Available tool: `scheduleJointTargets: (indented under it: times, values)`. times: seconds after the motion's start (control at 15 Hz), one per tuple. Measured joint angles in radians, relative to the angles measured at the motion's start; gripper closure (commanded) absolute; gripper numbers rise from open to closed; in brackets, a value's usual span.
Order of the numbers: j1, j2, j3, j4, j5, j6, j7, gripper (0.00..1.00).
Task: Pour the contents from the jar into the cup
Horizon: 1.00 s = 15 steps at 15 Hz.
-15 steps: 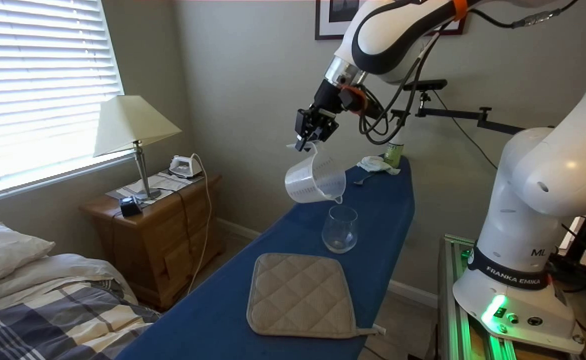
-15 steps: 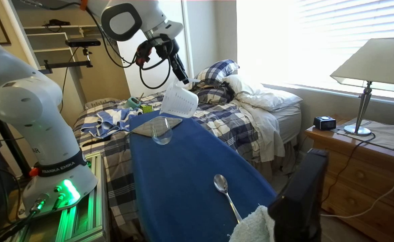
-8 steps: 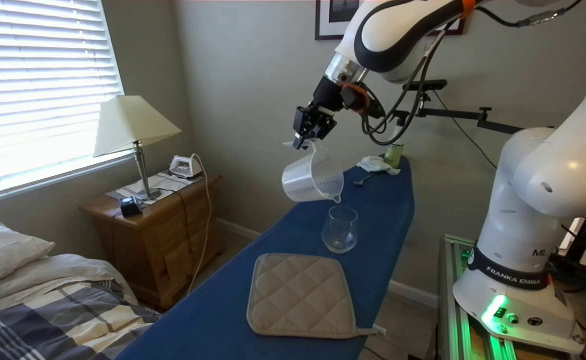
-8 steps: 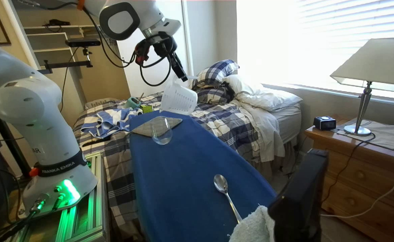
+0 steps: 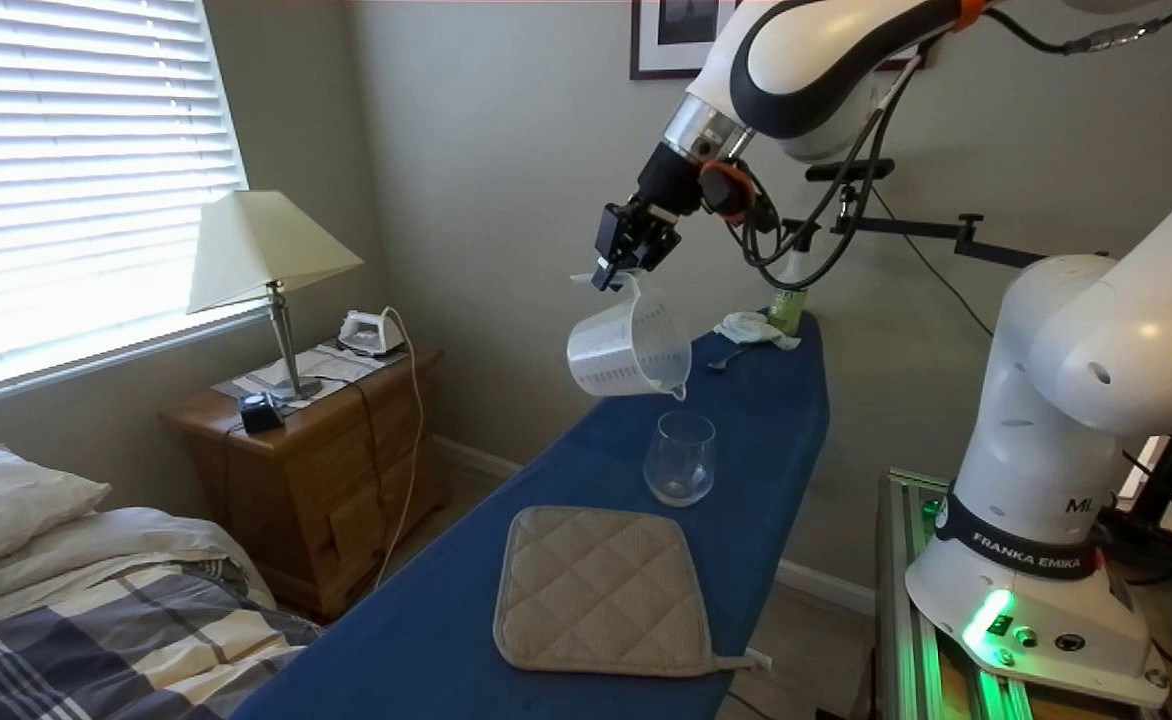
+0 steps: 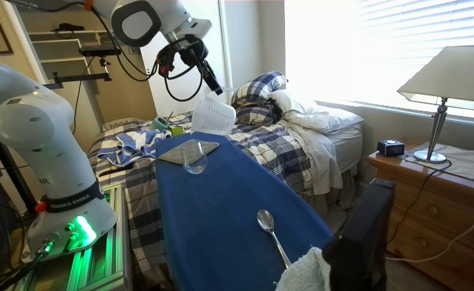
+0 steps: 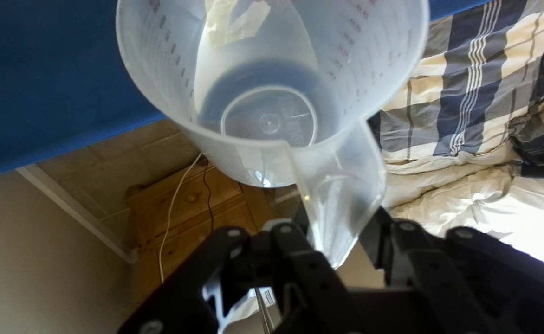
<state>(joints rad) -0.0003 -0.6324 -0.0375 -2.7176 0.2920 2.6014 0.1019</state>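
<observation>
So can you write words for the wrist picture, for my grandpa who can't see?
Black robot gripper holding a frosted jar by its handle, close up; you can see inside to the round bottom. Behind it are a blue ironing board, a wooden nightstand and a plaid bed cover.

Overexp. window (image 6: 362,44) w/ glare

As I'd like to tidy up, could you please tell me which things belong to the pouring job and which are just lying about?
Belongs to the job:
jar, tilted, held by the gripper
glass, upright on the ironing board

Just lying about:
pot holder
spoon
cloth
bottle
iron and lamp, on the nightstand
</observation>
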Motion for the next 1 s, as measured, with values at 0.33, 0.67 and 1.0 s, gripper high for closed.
scheduleJointTargets:
  times: [0.33,0.67,1.0]
  values:
    - [0.014,-0.034,-0.012,-0.016,0.0,0.003,-0.022,0.91]
    - [0.031,-0.052,-0.022,-0.026,0.0,0.022,-0.035,0.91]
    - [0.047,-0.053,-0.031,-0.026,0.0,0.036,-0.045,0.91]
